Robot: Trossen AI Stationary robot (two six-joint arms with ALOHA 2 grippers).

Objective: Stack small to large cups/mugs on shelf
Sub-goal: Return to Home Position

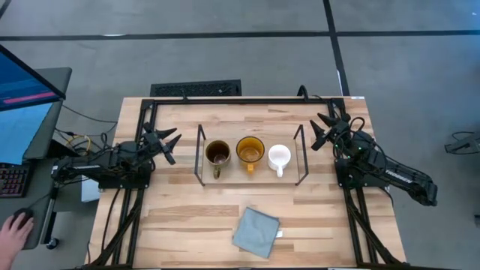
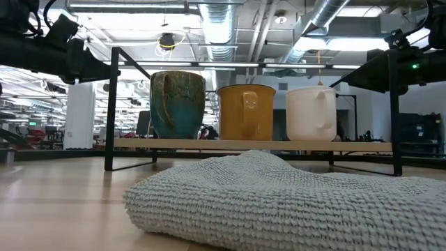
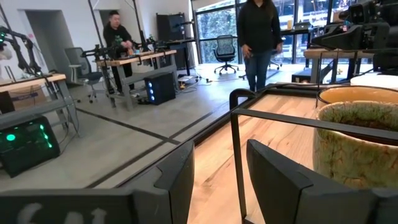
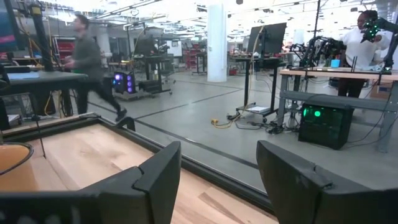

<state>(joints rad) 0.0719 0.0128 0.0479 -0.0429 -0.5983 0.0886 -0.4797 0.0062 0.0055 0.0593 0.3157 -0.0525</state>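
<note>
Three mugs stand upright in a row on the shelf (image 1: pixel 251 174): a brownish-tan, green-glazed mug (image 1: pixel 217 154) on the left, an amber mug (image 1: pixel 250 151) in the middle, a small white mug (image 1: pixel 279 157) on the right. In the low view they show as the glazed mug (image 2: pixel 177 104), the amber mug (image 2: pixel 247 111) and the white mug (image 2: pixel 311 113). My left gripper (image 1: pixel 166 142) is open and empty, left of the shelf's left wire frame (image 3: pixel 239 149). My right gripper (image 1: pixel 324 129) is open and empty, right of the shelf.
A grey knitted cloth (image 1: pixel 256 232) lies near the table's front edge, filling the foreground of the low view (image 2: pixel 293 202). A black frame (image 1: pixel 225 100) runs along the table's far edge. People move in the room beyond. A hand (image 1: pixel 11 229) rests at a desk off the table's left.
</note>
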